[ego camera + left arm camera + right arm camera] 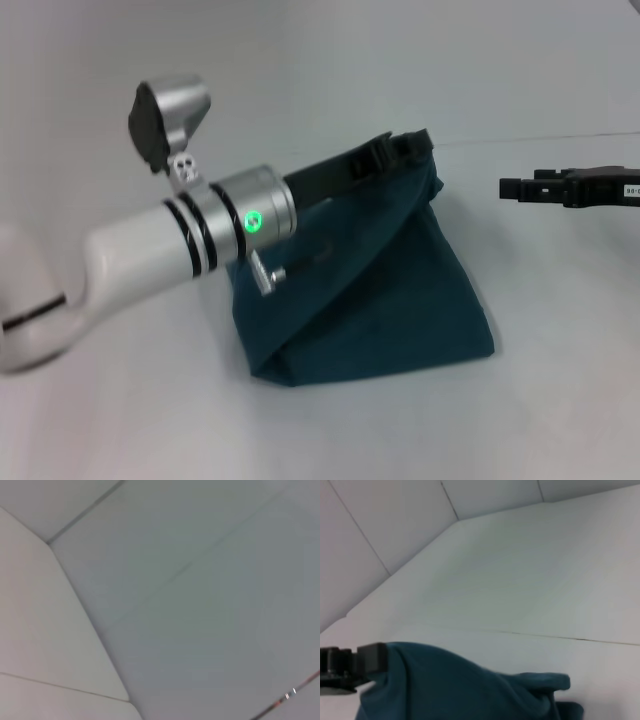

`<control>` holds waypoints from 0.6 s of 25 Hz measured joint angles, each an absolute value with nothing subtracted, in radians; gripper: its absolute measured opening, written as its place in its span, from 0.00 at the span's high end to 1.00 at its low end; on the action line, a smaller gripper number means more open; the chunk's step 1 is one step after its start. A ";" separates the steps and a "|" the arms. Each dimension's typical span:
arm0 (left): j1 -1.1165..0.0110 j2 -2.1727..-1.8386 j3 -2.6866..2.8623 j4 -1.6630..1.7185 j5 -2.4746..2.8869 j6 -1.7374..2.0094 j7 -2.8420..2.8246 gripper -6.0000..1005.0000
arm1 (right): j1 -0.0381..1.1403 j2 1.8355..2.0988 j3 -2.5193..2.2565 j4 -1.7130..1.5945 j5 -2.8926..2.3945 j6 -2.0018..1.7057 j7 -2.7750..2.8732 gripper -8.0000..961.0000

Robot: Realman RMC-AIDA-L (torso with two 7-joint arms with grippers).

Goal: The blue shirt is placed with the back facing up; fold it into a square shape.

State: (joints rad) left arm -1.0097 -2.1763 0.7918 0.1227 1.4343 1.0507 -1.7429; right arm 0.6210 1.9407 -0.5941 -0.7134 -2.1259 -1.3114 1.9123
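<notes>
The blue shirt (385, 300) is a dark teal heap of folded cloth on the white table, and its far upper edge is pulled up into a peak. My left gripper (405, 143) reaches across from the left and is shut on that raised edge. The right wrist view shows the same left gripper (370, 659) pinching the blue shirt (465, 690) from the side. My right gripper (512, 187) hovers level at the right, a short way from the shirt and holding nothing. The left wrist view shows only pale panels.
The white table (560, 400) spreads all around the shirt. My left arm's white forearm (150, 255) slants over the table's left half and hides part of the cloth. Pale wall panels (395, 520) stand behind.
</notes>
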 joint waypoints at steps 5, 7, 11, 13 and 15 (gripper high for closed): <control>-0.985 -2.177 0.795 0.057 1.375 1.094 -1.668 0.92 | 0.622 1.943 -0.597 -0.713 -2.128 -1.311 1.907 0.13; -0.977 -2.177 0.797 0.051 1.379 1.129 -1.668 0.89 | 0.620 1.943 -0.597 -0.713 -2.128 -1.311 1.911 0.13; -0.947 -2.177 0.800 0.069 1.382 1.216 -1.667 0.85 | 0.617 1.941 -0.596 -0.706 -2.128 -1.309 1.923 0.13; -0.924 -2.177 0.807 0.095 1.383 1.249 -1.667 0.69 | 0.617 1.940 -0.596 -0.706 -2.128 -1.309 1.941 0.13; -0.891 -2.176 0.821 0.136 1.384 1.278 -1.670 0.57 | 0.616 1.938 -0.596 -0.707 -2.132 -1.310 1.975 0.13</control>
